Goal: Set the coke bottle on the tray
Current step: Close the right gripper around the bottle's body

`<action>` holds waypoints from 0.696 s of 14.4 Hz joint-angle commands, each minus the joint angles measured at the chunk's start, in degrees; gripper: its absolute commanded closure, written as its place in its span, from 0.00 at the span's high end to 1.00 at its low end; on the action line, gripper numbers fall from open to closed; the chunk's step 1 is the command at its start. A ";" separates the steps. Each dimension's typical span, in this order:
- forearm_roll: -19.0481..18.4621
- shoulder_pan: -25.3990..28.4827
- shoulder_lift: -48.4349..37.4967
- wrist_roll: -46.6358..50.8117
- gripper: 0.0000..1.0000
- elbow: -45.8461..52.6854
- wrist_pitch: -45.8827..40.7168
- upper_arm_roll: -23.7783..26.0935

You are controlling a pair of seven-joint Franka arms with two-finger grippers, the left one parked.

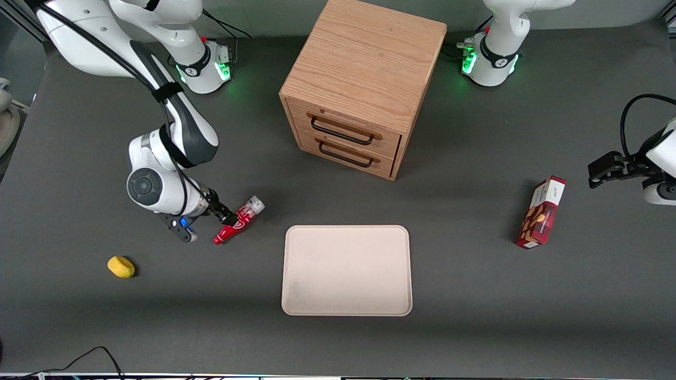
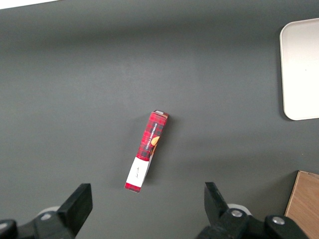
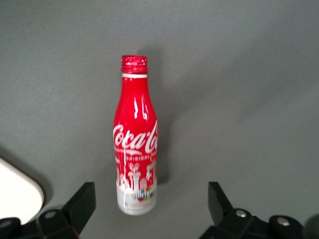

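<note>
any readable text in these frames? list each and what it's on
"Coca-Cola", white script on the coke bottle, lying on the table; the open gripper hovers over its base.
"ORIGINAL", small print under that script; the rest is unreadable.
Snack box: print on its white end and red side too small to read.
Tray, drawer cabinet: no text.

Coke bottle [image 3: 135,134]: glossy red finish, silvery base. Tray [image 1: 346,270]: matt cream. Table [image 1: 475,316]: matt grey. Cabinet [image 1: 359,84]: grained wood. Gripper [image 3: 149,211]: matt black fingers.
</note>
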 commanded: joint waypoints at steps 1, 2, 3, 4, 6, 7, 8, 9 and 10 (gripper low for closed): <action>-1.12 -0.55 1.96 3.47 1.00 -2.83 6.39 0.08; -1.12 -0.46 3.10 4.79 1.00 -2.92 7.55 0.08; -1.12 -0.46 3.90 5.76 1.00 -2.93 8.69 0.17; -1.12 -0.29 4.60 6.38 1.00 -2.93 9.83 0.08; -1.12 -0.03 6.53 7.52 1.00 -3.10 13.43 0.08; -1.12 0.15 7.41 7.79 1.00 -3.10 15.01 0.00; -1.12 0.24 7.86 7.79 1.00 -3.10 15.81 -0.09; -1.12 0.24 7.95 7.79 1.00 -3.10 15.99 -0.09; -1.12 0.33 8.03 7.79 0.94 -3.10 16.08 -0.09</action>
